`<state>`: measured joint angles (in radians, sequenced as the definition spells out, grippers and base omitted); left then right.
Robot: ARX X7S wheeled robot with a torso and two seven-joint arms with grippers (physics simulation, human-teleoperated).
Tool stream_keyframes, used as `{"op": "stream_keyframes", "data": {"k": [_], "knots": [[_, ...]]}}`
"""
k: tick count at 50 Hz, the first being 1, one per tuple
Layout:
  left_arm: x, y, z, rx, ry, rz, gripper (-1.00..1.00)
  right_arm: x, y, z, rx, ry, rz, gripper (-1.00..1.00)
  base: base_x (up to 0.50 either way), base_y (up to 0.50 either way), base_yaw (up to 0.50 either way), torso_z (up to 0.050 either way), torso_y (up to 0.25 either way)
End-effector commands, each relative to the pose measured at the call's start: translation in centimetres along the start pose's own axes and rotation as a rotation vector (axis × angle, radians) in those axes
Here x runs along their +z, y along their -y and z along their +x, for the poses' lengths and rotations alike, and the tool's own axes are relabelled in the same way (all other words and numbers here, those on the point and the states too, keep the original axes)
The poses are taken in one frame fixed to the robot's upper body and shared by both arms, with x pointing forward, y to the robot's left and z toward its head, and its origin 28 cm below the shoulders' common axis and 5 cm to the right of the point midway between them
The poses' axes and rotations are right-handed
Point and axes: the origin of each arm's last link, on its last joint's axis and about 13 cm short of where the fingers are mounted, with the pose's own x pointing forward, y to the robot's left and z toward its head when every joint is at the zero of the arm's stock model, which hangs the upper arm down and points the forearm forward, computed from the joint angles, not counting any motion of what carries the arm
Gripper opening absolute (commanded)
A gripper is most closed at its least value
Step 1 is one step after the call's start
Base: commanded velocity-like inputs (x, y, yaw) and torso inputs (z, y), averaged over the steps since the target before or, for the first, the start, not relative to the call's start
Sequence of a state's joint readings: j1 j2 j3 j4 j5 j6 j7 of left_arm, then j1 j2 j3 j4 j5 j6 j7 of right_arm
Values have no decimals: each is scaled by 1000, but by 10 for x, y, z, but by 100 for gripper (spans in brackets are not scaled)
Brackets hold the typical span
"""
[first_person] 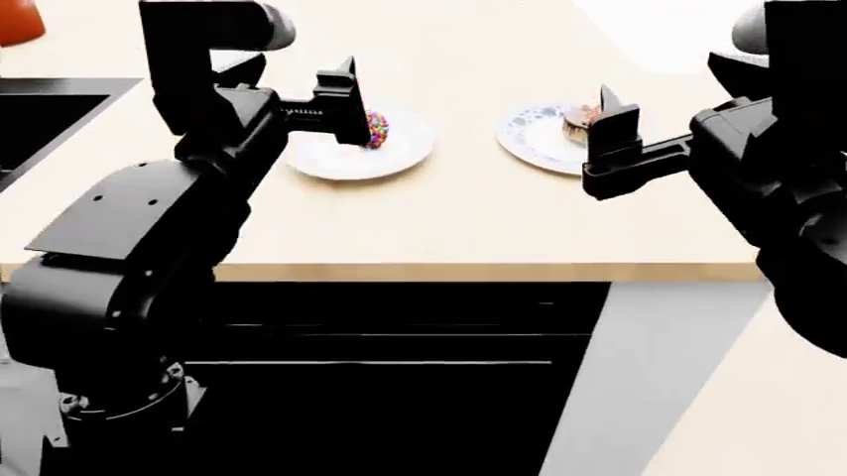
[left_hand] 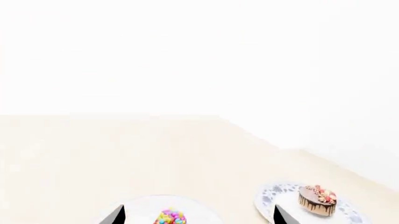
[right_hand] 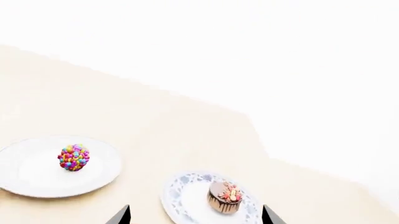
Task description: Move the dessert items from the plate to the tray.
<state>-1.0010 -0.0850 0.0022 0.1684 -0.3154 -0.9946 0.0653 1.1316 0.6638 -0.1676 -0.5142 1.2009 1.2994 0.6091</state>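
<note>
The candy-bead ball (first_person: 377, 129) sits on a plain white plate (first_person: 397, 157). The chocolate cake (first_person: 578, 119) with nuts and berries sits on a blue-patterned plate (first_person: 530, 134) to its right. My left gripper (first_person: 349, 99) is open and empty, just above and short of the ball. In the left wrist view the ball (left_hand: 171, 217) lies between the open left gripper's (left_hand: 198, 220) tips. My right gripper (first_person: 617, 119) is open and empty beside the cake. In the right wrist view the cake (right_hand: 225, 197) lies ahead of the right gripper (right_hand: 196, 220). The tray is out of view.
Both plates stand on a pale wooden counter (first_person: 450, 218) whose front edge is close to me. A dark sink (first_person: 40, 114) is cut into the counter at the far left, with an orange object (first_person: 19, 22) behind it. The counter ends to the right of the cake.
</note>
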Motion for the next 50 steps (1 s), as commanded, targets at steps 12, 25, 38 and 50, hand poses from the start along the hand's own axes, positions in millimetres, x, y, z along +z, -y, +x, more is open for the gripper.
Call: {"op": "stream_keyframes", "data": {"k": [12, 25, 38, 50], "knots": [[56, -10, 32, -133, -1, 112, 100, 42, 21, -45, 114, -122, -211, 100, 500, -16, 0, 0, 0], [57, -13, 37, -159, -13, 139, 100, 41, 20, -42, 125, -127, -216, 100, 500, -17, 0, 0, 0], [59, -10, 33, -188, -22, 151, 100, 40, 20, -41, 129, -120, -215, 100, 346, -14, 0, 0, 1], [54, -8, 29, -216, -25, 167, 100, 38, 19, -40, 130, -119, -213, 100, 0, 0, 0, 24, -49]]}}
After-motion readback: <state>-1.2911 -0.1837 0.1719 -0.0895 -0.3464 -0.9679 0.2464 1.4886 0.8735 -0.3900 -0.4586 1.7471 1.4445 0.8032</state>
